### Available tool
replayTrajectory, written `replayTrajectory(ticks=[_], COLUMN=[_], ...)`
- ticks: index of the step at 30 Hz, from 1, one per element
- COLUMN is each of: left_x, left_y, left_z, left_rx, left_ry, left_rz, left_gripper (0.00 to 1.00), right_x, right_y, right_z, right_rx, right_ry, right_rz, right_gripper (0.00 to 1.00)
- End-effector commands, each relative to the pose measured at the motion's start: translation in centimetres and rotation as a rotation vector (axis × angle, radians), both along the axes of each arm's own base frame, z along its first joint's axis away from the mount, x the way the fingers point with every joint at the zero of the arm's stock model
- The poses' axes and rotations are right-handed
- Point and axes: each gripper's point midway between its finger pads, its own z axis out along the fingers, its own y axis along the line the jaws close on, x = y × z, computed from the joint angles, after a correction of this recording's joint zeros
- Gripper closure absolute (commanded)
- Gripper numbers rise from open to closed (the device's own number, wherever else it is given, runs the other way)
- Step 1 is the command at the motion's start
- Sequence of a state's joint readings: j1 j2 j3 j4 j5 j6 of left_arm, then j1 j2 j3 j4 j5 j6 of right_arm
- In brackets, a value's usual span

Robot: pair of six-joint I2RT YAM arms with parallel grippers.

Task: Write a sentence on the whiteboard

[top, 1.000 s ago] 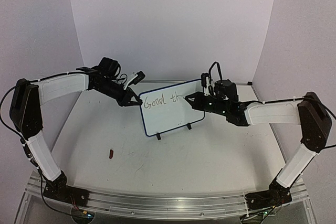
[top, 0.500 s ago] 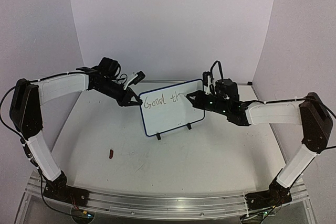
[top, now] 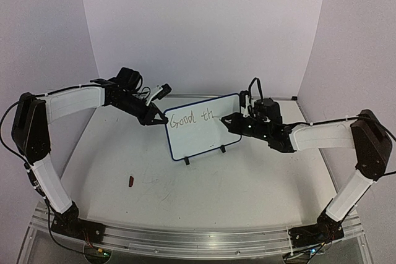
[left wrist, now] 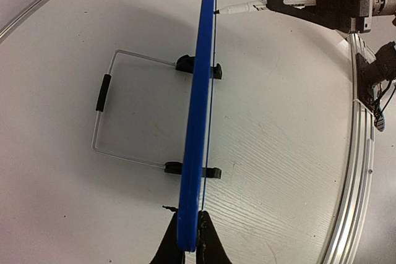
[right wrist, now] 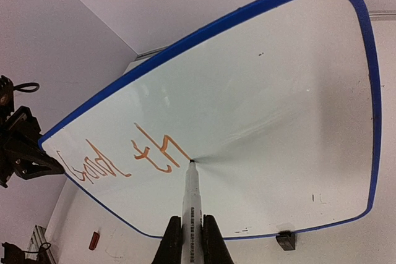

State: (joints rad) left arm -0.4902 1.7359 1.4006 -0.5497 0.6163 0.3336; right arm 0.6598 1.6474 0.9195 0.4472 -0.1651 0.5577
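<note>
The left tool (left wrist: 189, 239) pinches the side rim of the thin board (top: 201, 137), which looks light, stiff and tippy, while the right tool (right wrist: 190, 239) squeezes the pen (right wrist: 190, 196).

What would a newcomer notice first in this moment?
The upright whiteboard stands at the centre of the table, with "Good th" written along its top. The left gripper clamps its left edge, while the right gripper holds a marker, tip on the board just after the "h".
</note>
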Motion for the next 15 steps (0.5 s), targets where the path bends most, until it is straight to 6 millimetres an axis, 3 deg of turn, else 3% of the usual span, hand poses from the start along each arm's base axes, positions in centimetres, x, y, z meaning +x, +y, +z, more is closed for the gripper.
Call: replayTrajectory(ticks=[1, 9, 15], left_x=[0.2, 0.3, 0.2], left_y=[1.5, 1.5, 1.5], left_z=[-3.8, -3.8, -3.7], left_rx=[0.153, 0.153, 0.153], left_ry=[0.019, 0.018, 0.014], left_rz=[0.026, 0.027, 0.027], left_gripper=[1.00, 1.00, 1.00], right_x=[0.5, 0.3, -0.5], right_y=[-0.3, -0.4, -0.2], right_z=[0.0, -0.3, 2.2], right_rx=[0.008, 0.004, 0.016], right_ry=[-0.007, -0.001, -0.047], right_rz=[-0.029, -0.028, 0.024], right_gripper=[1.00, 1.00, 1.00])
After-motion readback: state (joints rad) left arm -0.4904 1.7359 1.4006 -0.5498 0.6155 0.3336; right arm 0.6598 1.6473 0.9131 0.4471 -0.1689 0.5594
